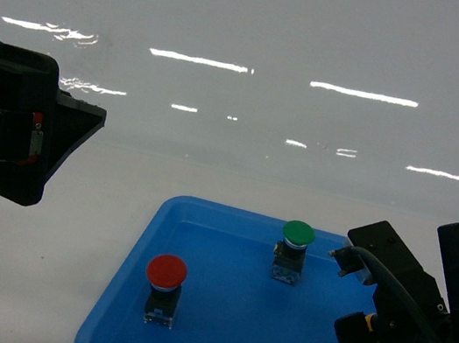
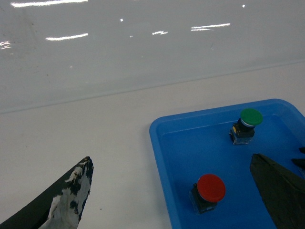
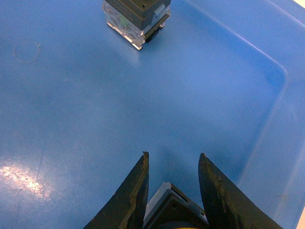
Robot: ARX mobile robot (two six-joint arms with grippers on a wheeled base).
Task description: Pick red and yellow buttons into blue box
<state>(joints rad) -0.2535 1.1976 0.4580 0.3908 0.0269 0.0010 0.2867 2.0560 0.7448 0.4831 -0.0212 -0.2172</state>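
The right gripper [image 3: 172, 188] looks clamped on a button body low in the shallow blue tray [image 1: 211, 328], cap unseen; next it must lift; the red button [image 1: 166, 273] waits; the left gripper [image 2: 171, 191] hangs open.

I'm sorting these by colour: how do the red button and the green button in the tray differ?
The red button has a red cap; the green button has a green one. The red one stands nearer the tray's left front, the green one farther back, toward the middle. Both stand upright on black bodies, untouched by either claw.
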